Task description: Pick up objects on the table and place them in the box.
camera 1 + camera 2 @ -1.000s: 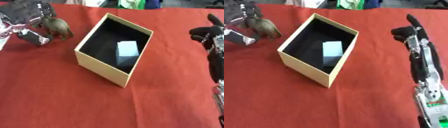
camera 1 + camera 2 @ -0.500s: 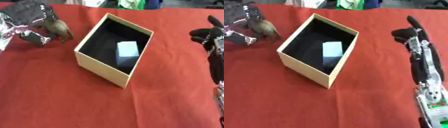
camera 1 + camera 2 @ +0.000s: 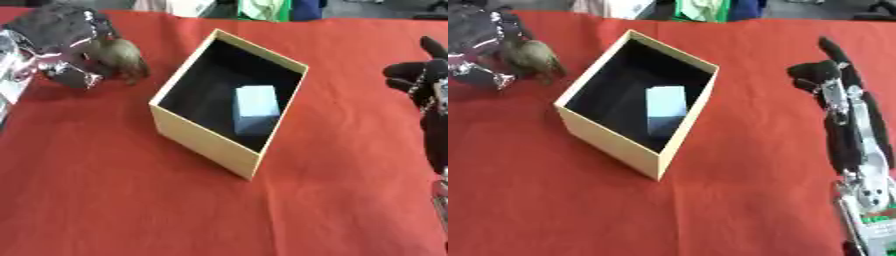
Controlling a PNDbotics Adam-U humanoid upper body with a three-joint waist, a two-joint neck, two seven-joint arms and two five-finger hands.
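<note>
While the left robot hand [image 3: 61,37] works at the far left, these are the points that matter.

Left robot hand: fingers curled round a brown rounded object [image 3: 118,55], which sits low over the red worktop [image 3: 131,200], just left of the box [image 3: 188,131]. Whether the object is off the cloth cannot be told.

Right robot hand: the right robot hand [image 3: 826,75] rests idle at the right edge, well apart from the box, its dark fingers partly bent and holding nothing.

Box: open, tan walls, black lining, turned askew on the worktop. A pale blue block [image 3: 255,103] already lies inside.

Risk, carry: the brown object looks rounded and only partly wrapped, so it could slip out on the way across.

Risk, rim: the far-left wall stands between the hand and the opening; a low carry would likely knock it and shove the box.

Risk, drop: a release at the rim could send the object back onto the cloth.

Change: the left robot hand has closed further over the brown object since a second ago. Box, block and right robot hand are unchanged.
</note>
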